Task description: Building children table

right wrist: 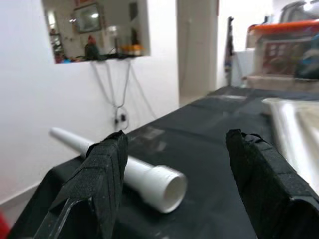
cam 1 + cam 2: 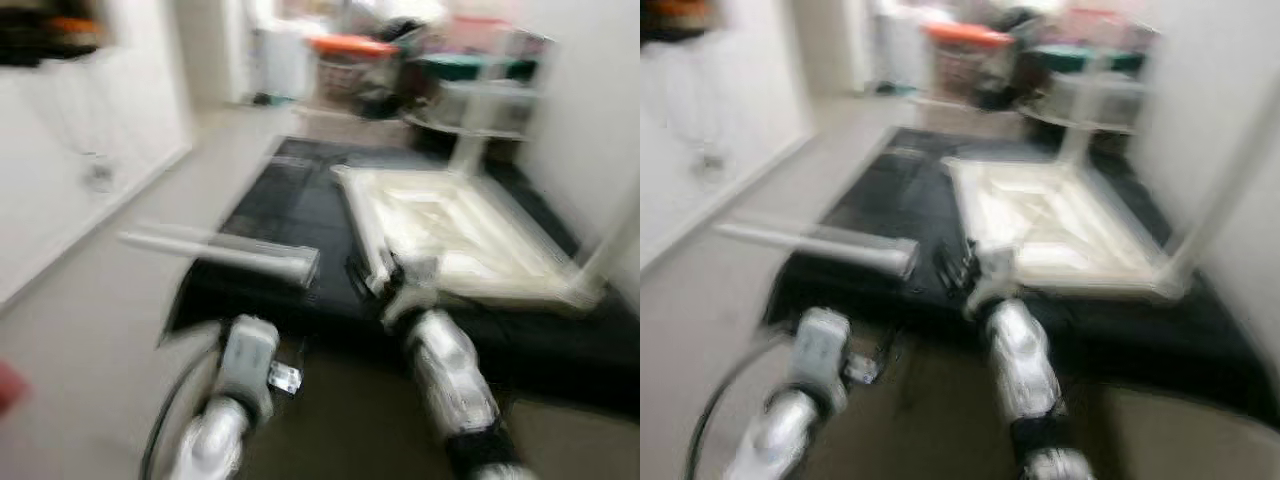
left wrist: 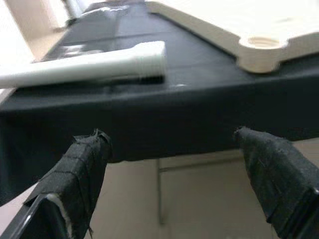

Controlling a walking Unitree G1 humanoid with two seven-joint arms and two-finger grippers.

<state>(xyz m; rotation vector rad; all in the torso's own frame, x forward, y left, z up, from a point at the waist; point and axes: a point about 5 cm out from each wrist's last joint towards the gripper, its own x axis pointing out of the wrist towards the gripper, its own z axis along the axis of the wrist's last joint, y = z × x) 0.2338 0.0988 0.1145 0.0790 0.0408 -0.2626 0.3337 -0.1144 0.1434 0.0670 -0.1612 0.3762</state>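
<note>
Black-covered platform (image 2: pixel 300 215) spans the area ahead of both grippers, head views blurred. Cream table top (image 2: pixel 450 235) lies upside down on it, ahead and to the right of the right gripper (image 1: pixel 174 164), with legs standing up at its right corners; one corner socket (image 3: pixel 261 42) sits just beyond the left gripper (image 3: pixel 172 149). White table leg (image 2: pixel 225 250) lies flat on the black cover, ahead of the left gripper and to the left of the right gripper, open end toward the table top, apart from it. Left gripper hovers in front of the platform edge, fingers (image 3: pixel 84 169) spread, holding nothing. Right gripper is over the cover, fingers (image 1: pixel 104 174) spread wide, empty.
</note>
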